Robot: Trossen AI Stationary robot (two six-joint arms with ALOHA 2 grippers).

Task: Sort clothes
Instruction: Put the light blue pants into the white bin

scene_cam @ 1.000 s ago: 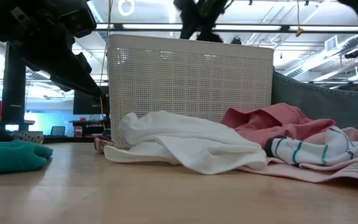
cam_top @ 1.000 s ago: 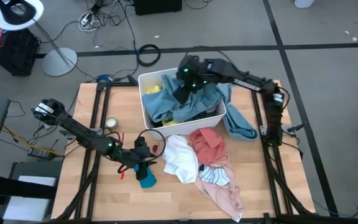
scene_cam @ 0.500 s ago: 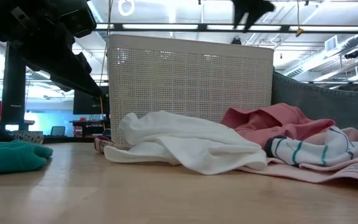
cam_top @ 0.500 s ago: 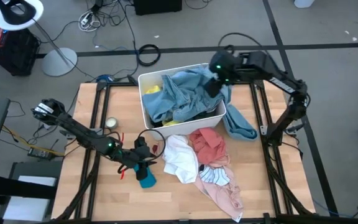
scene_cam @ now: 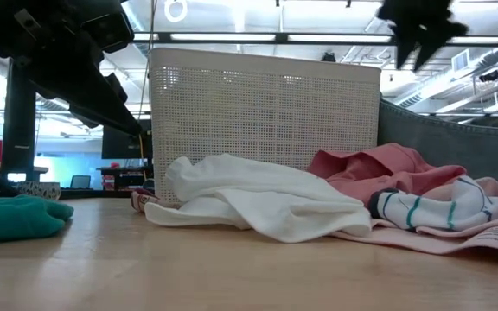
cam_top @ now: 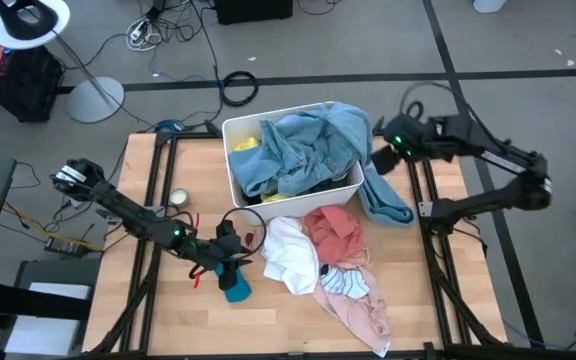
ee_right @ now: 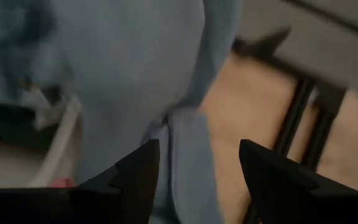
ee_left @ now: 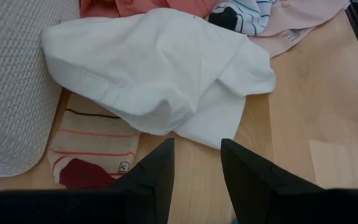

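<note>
Table (cam_top: 168,330): wooden top on a dark frame, seen from overhead.

White bin (cam_top: 268,208): stood toward 12 o'clock of the table centre. Held a heap of light blue denim (cam_top: 303,150) that spilled over the rim at the bin's 3 o'clock side and trailed down to the tabletop beside it. A yellow piece (cam_top: 245,144) showed at the bin's 10 o'clock corner.

Loose clothes on the table, from the bin's 6 o'clock outward: a white garment (cam_top: 290,255) just beside the bin wall; a salmon-pink garment (cam_top: 334,232) touching it at its 3 o'clock; a white piece with dark stripes (cam_top: 348,283) at 6 o'clock of the pink one; a pale pink garment (cam_top: 365,315) reaching toward the table's 5 o'clock edge. A teal item (cam_top: 236,289) lay at 8 o'clock of the white garment. Left wrist view also showed a small beige striped piece (ee_left: 95,146) part-tucked under the white garment, against the bin wall.

Right gripper (cam_top: 380,160): hung in the air at 3 o'clock of the bin, above the trailing denim, fingers spread apart and holding nothing. Right wrist view showed denim beyond the parted fingers (ee_right: 135,177).

Left gripper (cam_top: 230,245): low over the table at 9 o'clock of the white garment, fingers parted, nothing between them.
</note>
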